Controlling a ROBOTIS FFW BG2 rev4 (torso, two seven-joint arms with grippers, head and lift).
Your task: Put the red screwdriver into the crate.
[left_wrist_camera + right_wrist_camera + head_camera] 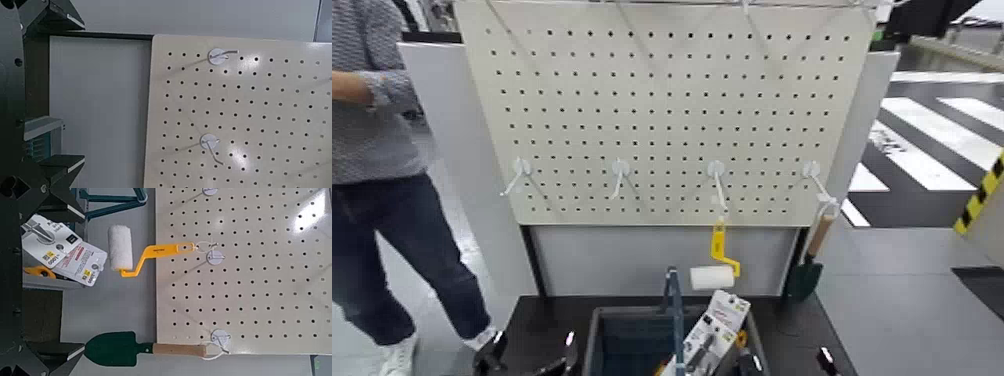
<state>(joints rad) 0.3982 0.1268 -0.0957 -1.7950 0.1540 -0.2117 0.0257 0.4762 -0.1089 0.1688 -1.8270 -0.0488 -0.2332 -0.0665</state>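
The dark grey crate [594, 332] stands at the front of the table, below the pegboard. A white carded package [720, 320] sticks out of it, and its own blue-grey handle stands up over it. I see no red screwdriver; it is hidden or out of view. A small orange piece [35, 270] peeks from under the package [66, 251]; I cannot tell what it is. My left gripper [530, 356] is low, left of the crate, open and empty [78, 92]. My right gripper [787, 362] is low, right of the crate, open and empty [74, 278].
A cream pegboard [662, 110] with white hooks stands behind the table. A yellow-handled white paint roller [712, 275] hangs from one hook, a wooden-handled green trowel [807, 265] from the rightmost. A person [377, 170] in jeans stands at the left.
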